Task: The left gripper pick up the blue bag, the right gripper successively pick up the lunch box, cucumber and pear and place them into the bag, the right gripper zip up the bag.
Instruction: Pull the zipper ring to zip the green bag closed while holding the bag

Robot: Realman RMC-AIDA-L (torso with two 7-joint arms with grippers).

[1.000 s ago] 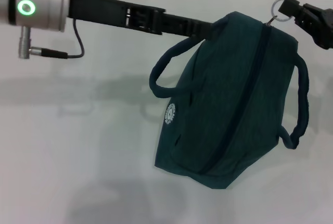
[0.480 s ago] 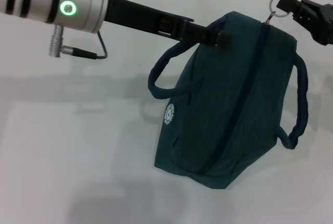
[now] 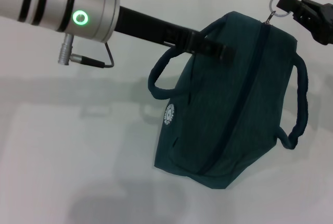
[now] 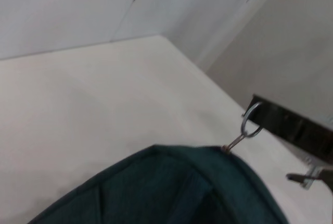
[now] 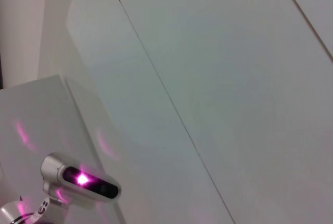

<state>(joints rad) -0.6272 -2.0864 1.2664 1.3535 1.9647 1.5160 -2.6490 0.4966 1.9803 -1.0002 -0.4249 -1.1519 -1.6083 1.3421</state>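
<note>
Nearest in the head view, the bag [image 3: 229, 104] hangs in the air with its lower corner just above, or perhaps brushing, the white table [image 3: 78, 156]; which of the two is unclear. Its zipper [image 3: 244, 94] runs dark and diagonal across the upper face and looks closed along all of its visible length. No lunch box, cucumber or pear shows on the table or anywhere else, so I judge they are inside the bag, and the packing is done.

Farther back, the left gripper [image 3: 216, 51] reaches in from the left and is open above a handle [image 3: 171, 65] of the bag, not holding it.

Farthest off, at the bag's top corner, the right gripper [image 3: 292, 6] pinches the metal ring [image 3: 278, 4] of the zipper pull, the ring standing out from the end of the zipper. The left wrist view shows the same ring [image 4: 251, 125] caught by that gripper.

The zipping seems finished or nearly so; what is left looks like release and setting down.
</note>
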